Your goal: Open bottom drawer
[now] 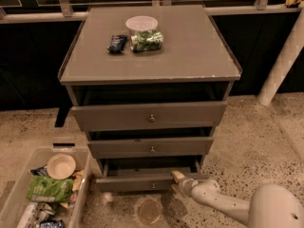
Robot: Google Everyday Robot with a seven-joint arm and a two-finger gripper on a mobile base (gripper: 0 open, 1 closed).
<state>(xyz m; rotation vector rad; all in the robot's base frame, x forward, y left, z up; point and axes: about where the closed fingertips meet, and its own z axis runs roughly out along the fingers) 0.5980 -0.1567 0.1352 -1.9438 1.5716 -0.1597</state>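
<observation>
bottom drawer (pixel 128 183): grey flat front, small round knob (pixel 153 185) at centre | lowest of three, pulled slightly out, level | gripper (pixel 176 182) against its front, 3 o'clock of knob
</observation>
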